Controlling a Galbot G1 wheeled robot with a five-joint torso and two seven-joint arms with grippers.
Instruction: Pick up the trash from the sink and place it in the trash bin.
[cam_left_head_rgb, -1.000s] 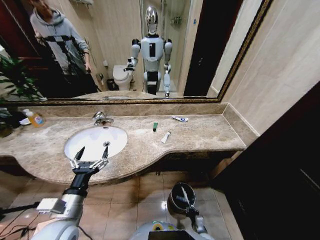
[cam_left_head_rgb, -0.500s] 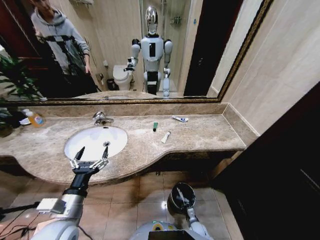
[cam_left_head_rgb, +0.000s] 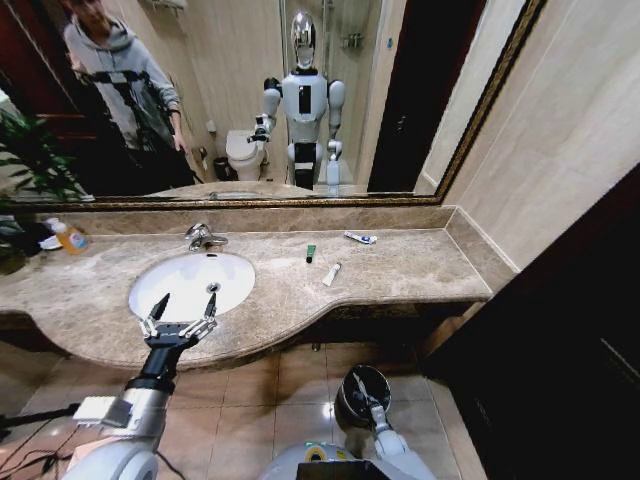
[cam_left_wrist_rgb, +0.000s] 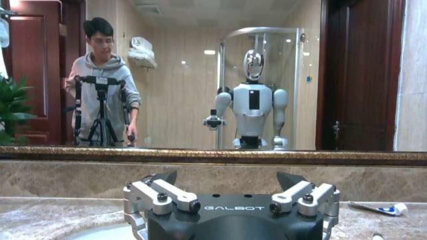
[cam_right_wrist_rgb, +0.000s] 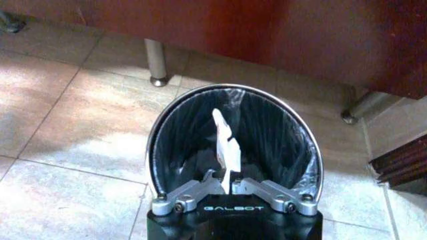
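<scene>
While over bin (cam_right_wrist_rgb: 235, 135), right pincer (cam_right_wrist_rgb: 231, 184) clamping wrapper (cam_right_wrist_rgb: 225, 145)

Orange bottle (cam_left_head_rgb: 69, 238) (white top) w/ plant (cam_left_head_rgb: 35, 155) nearby.

A bathroom is indicated by the white oval sink (cam_left_head_rgb: 192, 282) set in a beige marble worktop (cam_left_head_rgb: 400, 268), a wide gilt-framed wall mirror (cam_left_head_rgb: 300, 100), and a white toilet (cam_left_head_rgb: 243, 153) reflected in it.

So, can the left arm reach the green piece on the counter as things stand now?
Probably yes. The left gripper hovers open over the front rim of the sink, and the green piece lies on bare marble beyond the basin, with nothing between them. It would need a long stretch across.
</scene>
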